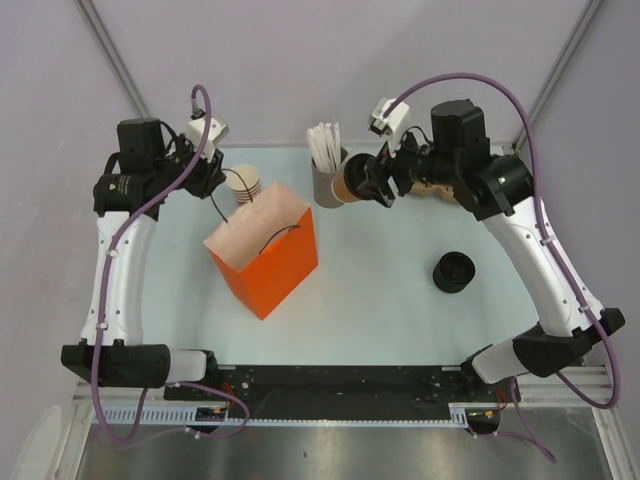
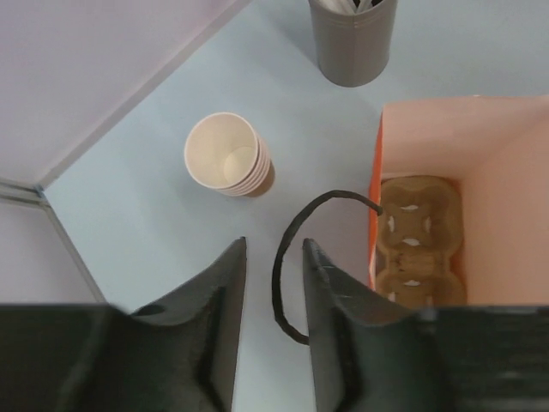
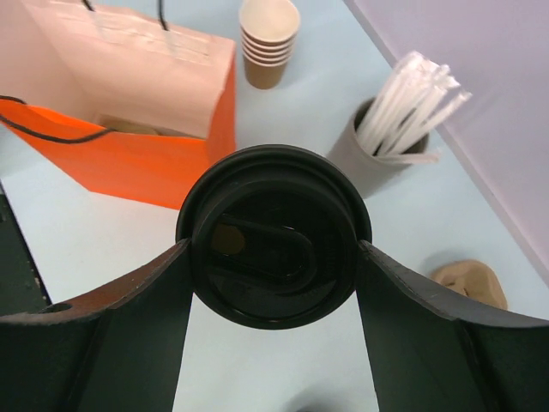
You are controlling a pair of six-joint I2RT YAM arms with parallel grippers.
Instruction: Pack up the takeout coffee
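Note:
The takeout coffee is a tan-brown paper cup (image 1: 345,186) with a black lid (image 3: 274,236). My right gripper (image 1: 368,180) is shut on it and holds it above the table next to the grey holder. In the right wrist view the two fingers (image 3: 137,300) press the lid's sides. The orange paper bag (image 1: 268,255) stands open at centre left with a cardboard cup carrier (image 2: 420,240) in its bottom. My left gripper (image 2: 274,249) is closing behind the bag. One black bag handle (image 2: 287,257) loops between its fingers.
A stack of nested brown cups (image 1: 243,184) stands behind the bag. A grey holder of white sticks (image 1: 326,178) stands at the back centre. A black lid stack (image 1: 455,271) sits at the right. A tan cardboard piece (image 3: 467,283) lies under my right arm.

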